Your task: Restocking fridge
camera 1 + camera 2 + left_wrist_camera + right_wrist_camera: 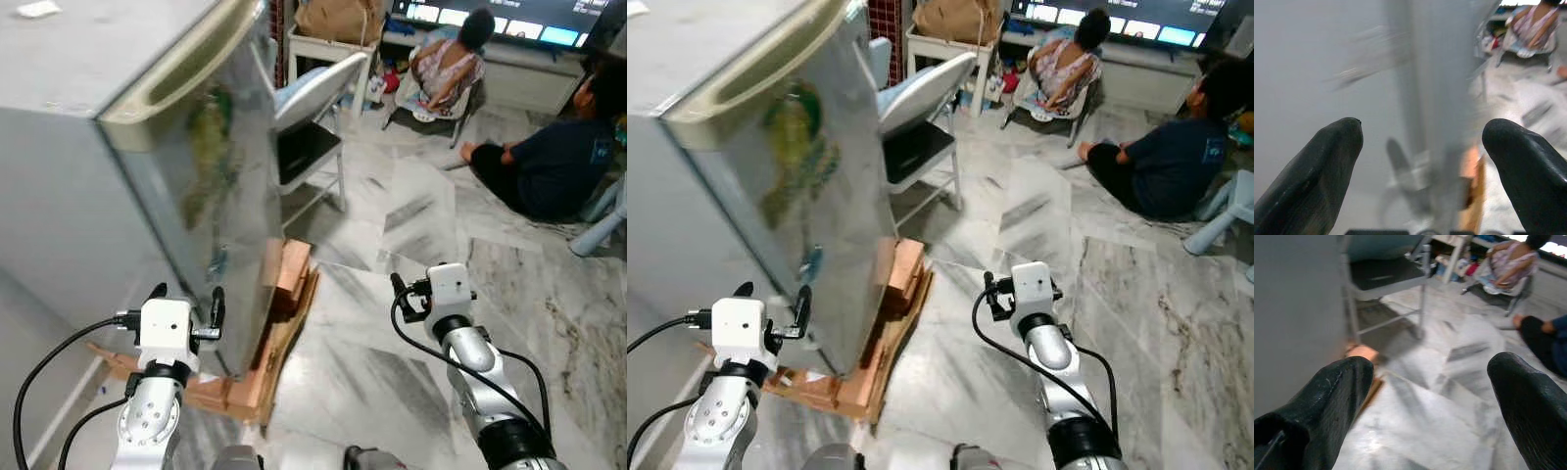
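Grey fridge (pixel 147 147), door closed, standing on wooden boards (pixel 284 323). Left end effector (pixel 186 299) — fingers spread, empty — just before the fridge's lower front corner. Right end effector (pixel 409 294), spread and empty, over marble floor (pixel 392 372) beside the fridge.

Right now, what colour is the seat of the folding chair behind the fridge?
Black; the folding chair has a pale grey frame and back. The right eye view shows it best.

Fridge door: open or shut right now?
Shut. The fridge door sits flush against the body, no interior showing. The left gripper, fingers open, is by its lower front corner.
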### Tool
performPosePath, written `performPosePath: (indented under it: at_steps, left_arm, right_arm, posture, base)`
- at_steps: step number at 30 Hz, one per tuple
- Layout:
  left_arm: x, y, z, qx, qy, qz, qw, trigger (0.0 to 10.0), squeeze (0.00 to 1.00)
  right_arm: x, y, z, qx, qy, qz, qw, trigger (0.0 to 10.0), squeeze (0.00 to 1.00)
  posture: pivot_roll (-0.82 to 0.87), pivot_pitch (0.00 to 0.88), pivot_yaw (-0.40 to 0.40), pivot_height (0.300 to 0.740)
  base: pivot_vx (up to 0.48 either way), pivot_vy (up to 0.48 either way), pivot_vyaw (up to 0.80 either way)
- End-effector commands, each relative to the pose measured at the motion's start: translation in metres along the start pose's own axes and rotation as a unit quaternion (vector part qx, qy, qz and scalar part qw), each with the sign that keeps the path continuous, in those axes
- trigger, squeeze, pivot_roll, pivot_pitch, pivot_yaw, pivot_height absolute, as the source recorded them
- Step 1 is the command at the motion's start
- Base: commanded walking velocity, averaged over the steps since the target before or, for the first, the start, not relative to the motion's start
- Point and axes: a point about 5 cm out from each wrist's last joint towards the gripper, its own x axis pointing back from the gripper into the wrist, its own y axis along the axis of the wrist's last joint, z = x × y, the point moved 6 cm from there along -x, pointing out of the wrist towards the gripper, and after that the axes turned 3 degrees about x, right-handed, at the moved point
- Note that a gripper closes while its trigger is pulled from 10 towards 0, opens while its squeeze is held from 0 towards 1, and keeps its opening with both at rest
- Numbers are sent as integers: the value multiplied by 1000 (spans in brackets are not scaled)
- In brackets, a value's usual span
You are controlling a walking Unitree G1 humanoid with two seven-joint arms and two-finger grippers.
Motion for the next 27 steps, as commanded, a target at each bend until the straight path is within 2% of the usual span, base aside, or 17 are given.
performPosePath:
  at_steps: [1,5,12,27]
  left_arm:
    - [0,0,-2,2,-4,2,1000,10000,0]
    - [-1,1,-2,2,-2,0,1000,10000,0]
    - [-3,4,-7,-4,-14,-10,1000,10000,0]
    - [-3,6,-21,0,-49,-20,999,10000,0]
  right_arm:
    - [1,-1,-4,3,-5,6,1000,10000,0]
    - [1,-1,-2,2,0,6,1000,10000,0]
    - [-1,2,-3,3,1,6,1000,10000,0]
    - [-1,-1,-1,9,8,15,1000,10000,0]
  posture:
    - [44,86,-26,740]
    - [45,87,-30,740]
    - [41,88,-37,740]
    - [37,84,-41,740]
  base:
    - [0,469,0]
    - [0,392,0]
    - [0,0,0]
    - [0,0,-780]
